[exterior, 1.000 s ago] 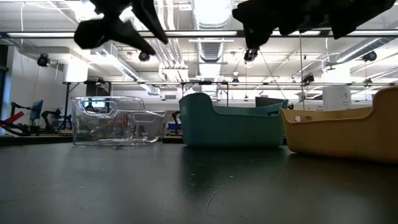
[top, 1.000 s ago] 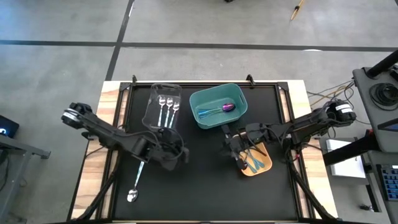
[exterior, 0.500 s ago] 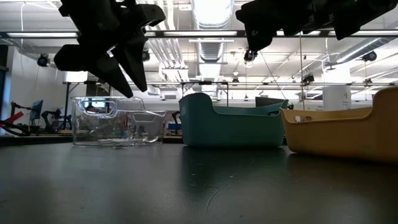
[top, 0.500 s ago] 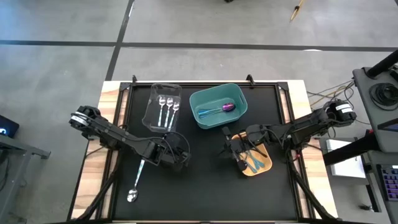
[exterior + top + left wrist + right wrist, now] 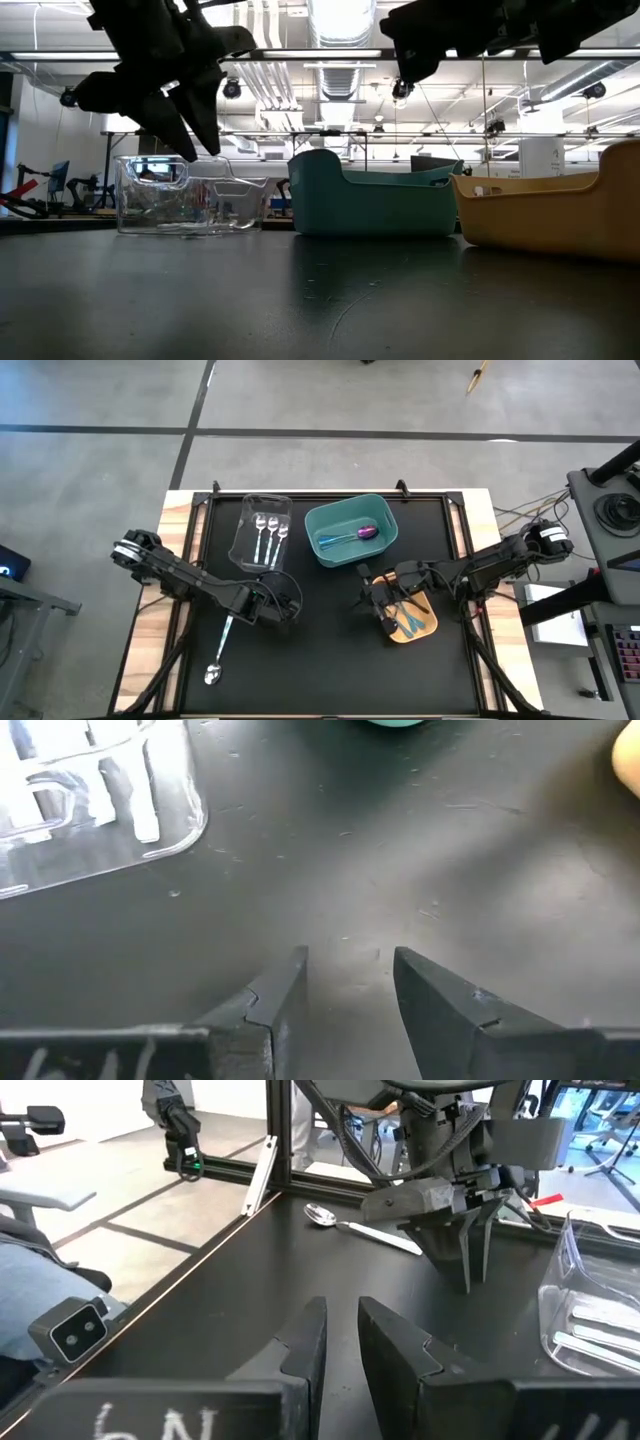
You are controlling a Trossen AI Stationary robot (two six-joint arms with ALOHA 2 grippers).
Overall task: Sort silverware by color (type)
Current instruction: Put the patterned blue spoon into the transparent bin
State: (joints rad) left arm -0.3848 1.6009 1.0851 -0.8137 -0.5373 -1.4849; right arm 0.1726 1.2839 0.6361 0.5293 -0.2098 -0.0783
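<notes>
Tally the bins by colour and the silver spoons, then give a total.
Clear bin: 1
Teal bin: 1
Orange bin: 1
Silver spoons in the clear bin: 3
Silver spoon on the black mat: 1
Total: 7

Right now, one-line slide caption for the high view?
Left gripper hovers open beside one silver spoon left on the mat; right gripper waits by the orange bin.

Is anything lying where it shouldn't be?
Yes. One silver spoon lies loose on the black table, near its front left corner, while the other silver spoons sit together in the clear bin. Nothing looks spilled or broken.
</notes>
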